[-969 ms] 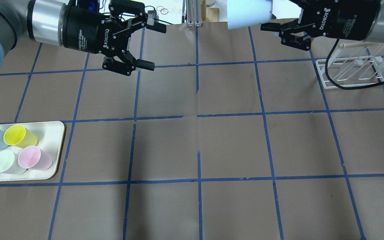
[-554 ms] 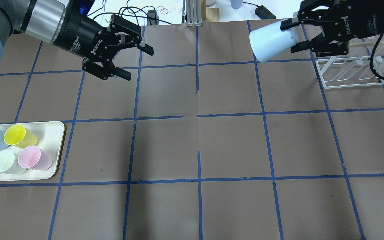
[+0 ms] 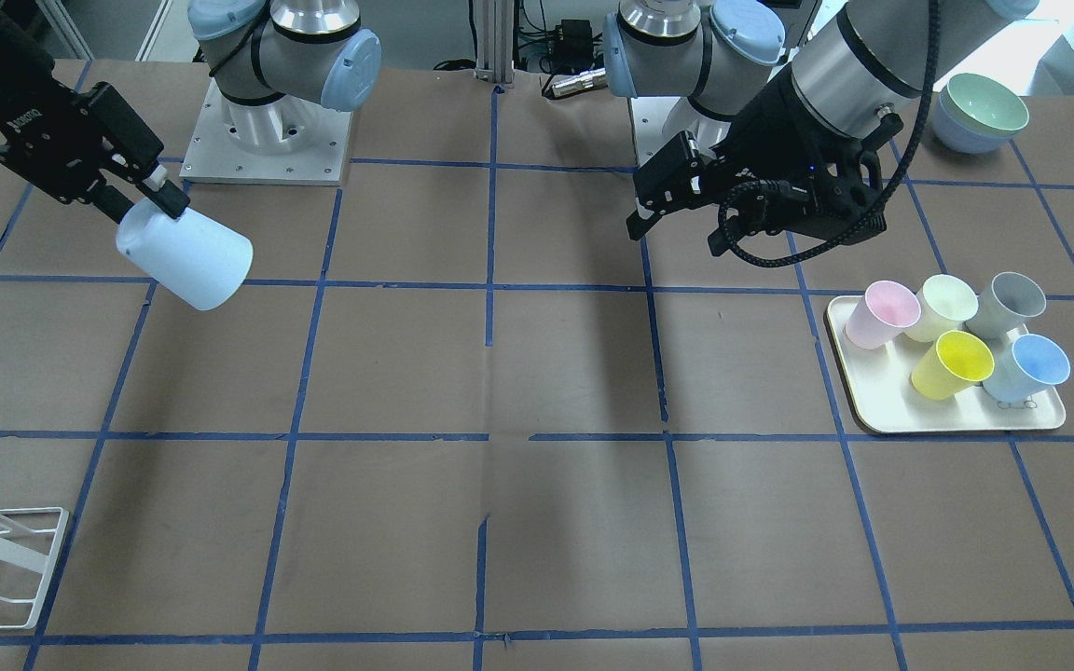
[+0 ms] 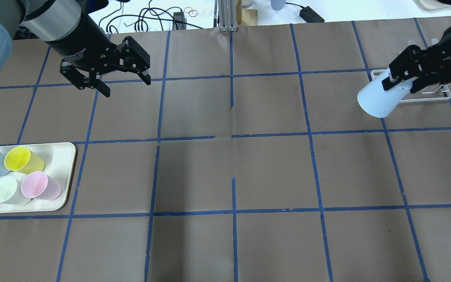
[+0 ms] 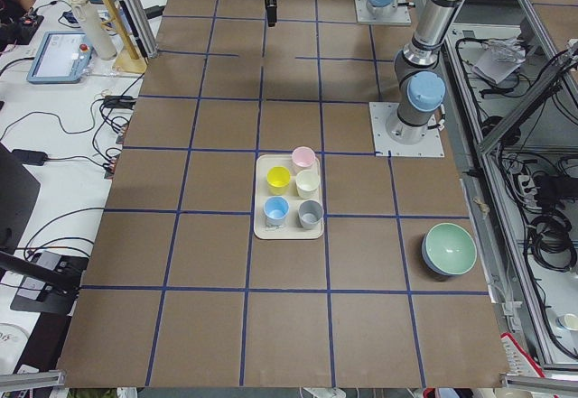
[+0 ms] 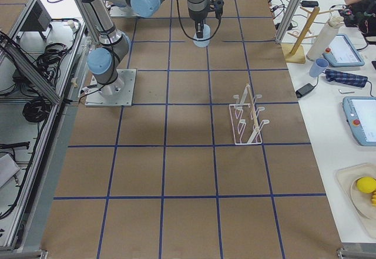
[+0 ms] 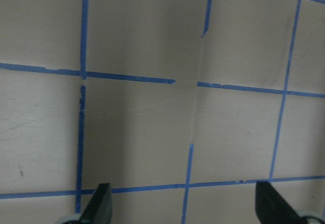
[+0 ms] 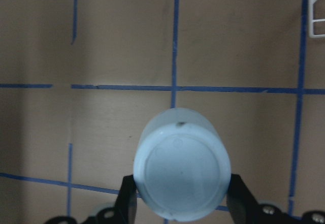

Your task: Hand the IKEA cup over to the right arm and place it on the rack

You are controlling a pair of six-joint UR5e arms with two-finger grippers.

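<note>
Overhead exterior: right gripper is clutching the IKEA cup just beside the rack, left gripper is hanging released well apart from it, placement pending, probably needing a mouth-down lowering.

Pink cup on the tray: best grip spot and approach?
The rim, from above: the pink cup stands upright, mouth open, on the tray. The yellow cup and pale green cup crowd two sides, so probably put one finger inside and one outside on its free side.
</note>
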